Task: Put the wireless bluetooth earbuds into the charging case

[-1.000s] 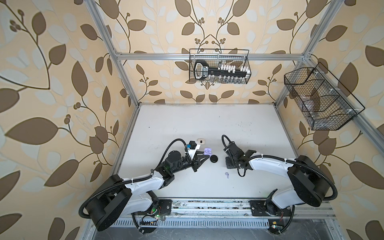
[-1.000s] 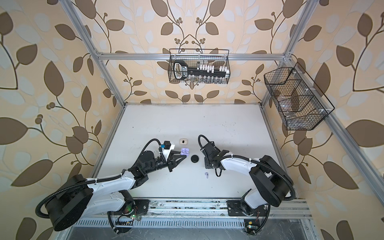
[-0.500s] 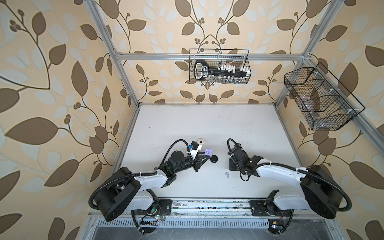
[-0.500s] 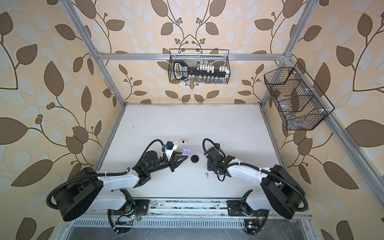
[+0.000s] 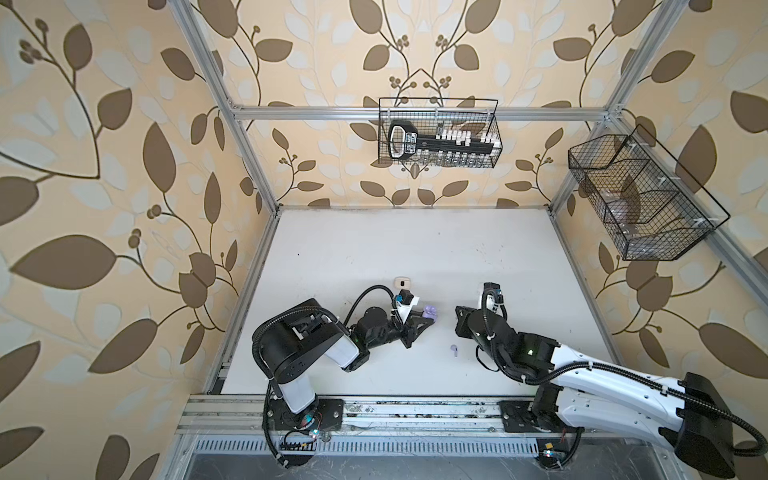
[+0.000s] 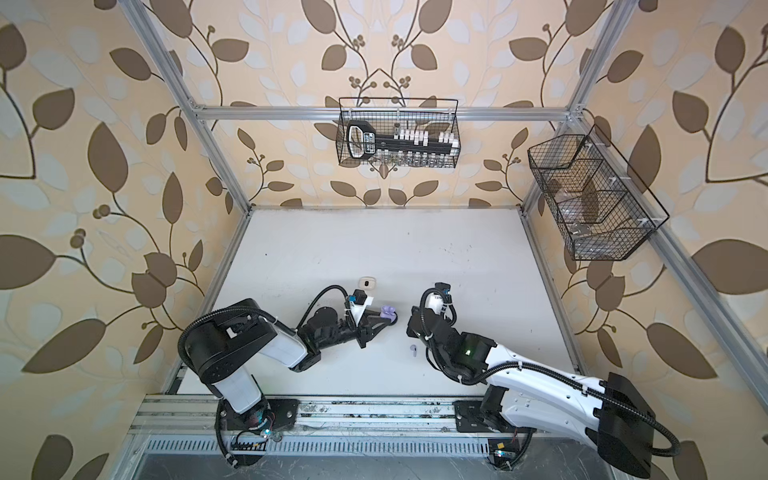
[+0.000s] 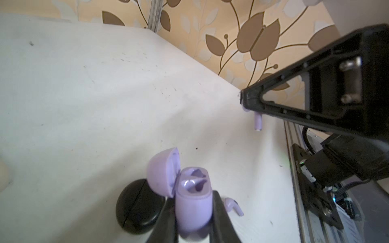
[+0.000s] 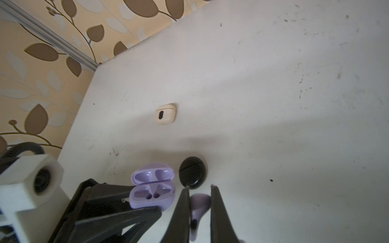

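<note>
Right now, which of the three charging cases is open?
The lavender case, clamped in the left gripper: its lid is flipped up. The black case and the cream-white case lie shut on the table.

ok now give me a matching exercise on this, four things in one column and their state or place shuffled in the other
Things:
1. lavender case
2. black case
3. white case
4. right gripper

States or places:
A. closed, alone farther back on the table
B. shut on a lavender earbud
C. lid open, clamped in the left gripper
D. closed, next to the lavender case

Pairs: 1-C, 2-D, 3-A, 4-B
</note>
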Available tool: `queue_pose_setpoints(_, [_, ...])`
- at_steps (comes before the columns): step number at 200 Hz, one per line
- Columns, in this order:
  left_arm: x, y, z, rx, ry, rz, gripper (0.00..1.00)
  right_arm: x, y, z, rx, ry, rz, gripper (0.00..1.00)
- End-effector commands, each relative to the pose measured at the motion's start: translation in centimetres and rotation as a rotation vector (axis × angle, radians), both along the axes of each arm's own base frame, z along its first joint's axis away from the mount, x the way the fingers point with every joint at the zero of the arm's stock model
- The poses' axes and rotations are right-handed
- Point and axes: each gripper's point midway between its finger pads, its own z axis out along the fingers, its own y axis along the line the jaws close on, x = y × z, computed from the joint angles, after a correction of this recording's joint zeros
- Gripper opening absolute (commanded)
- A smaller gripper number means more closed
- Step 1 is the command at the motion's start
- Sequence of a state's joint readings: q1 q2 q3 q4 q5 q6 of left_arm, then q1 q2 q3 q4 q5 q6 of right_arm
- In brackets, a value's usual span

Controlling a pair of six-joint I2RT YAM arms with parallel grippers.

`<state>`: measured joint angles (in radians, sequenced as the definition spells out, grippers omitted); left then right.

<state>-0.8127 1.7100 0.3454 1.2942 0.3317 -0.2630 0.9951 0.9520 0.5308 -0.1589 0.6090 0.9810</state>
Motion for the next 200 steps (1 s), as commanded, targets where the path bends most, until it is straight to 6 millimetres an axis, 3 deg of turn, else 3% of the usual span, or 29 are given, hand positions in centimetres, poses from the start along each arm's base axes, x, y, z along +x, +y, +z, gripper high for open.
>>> queue_pose_setpoints(1, [0.2,-1.0,4.9,-0.145,-0.095,-0.009,0.0,0.0,-0.6,1.5,0.04,-0.085,-0.086,0.12])
queue_pose_setpoints(92, [-2.0,-2.2,7.9,-0.213,-0.124,-0.101,0.0,0.4,1.9,3.8,0.089,-0.178,-0.07,0.11])
queue_pose_setpoints(200, [-2.3,-2.0,8.3,-0.216,-0.143,-0.1,0.0,0.3,3.6,3.0,0.103,-0.151,-0.034,0.08])
